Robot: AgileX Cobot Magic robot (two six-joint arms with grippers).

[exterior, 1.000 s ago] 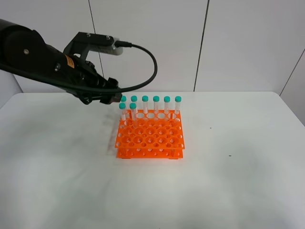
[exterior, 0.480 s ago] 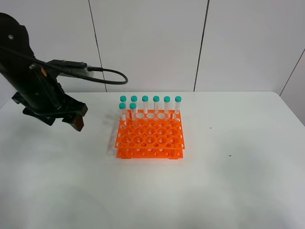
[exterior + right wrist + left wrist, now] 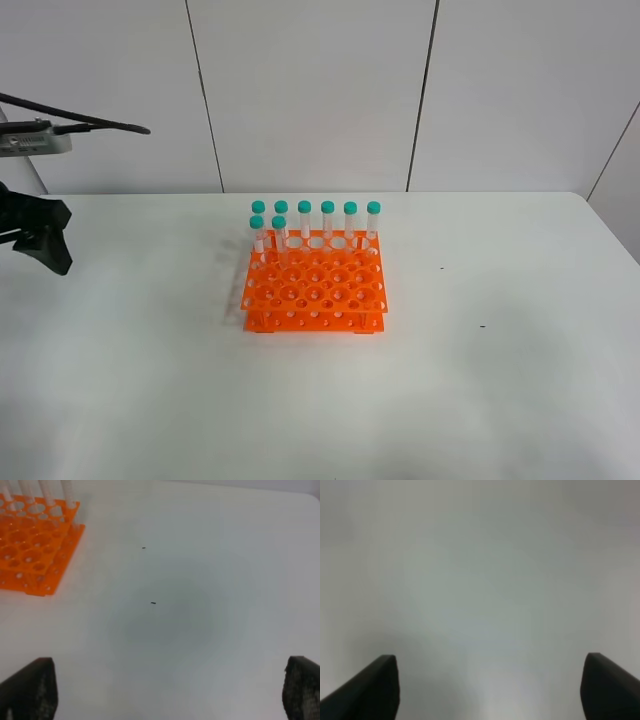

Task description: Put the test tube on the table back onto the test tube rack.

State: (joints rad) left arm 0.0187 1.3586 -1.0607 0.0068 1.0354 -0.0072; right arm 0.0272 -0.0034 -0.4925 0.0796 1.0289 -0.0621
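test tube rack [image 3: 315, 282]: one, orange, on the desk [image 3: 450, 390] | tubes: eight teal-capped, all standing in rack, six in back row, two next row at left end | my left claw [image 3: 490, 690] wide, empty | right claw [image 3: 170, 692] wide, empty | no readable writing

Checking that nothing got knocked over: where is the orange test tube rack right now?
In the exterior high view the test tube rack stands upright near the middle of the table, holding teal-capped tubes along its back rows, far from the left tool.

Pale panelled wall [image 3: 310, 90] with dark vertical seams
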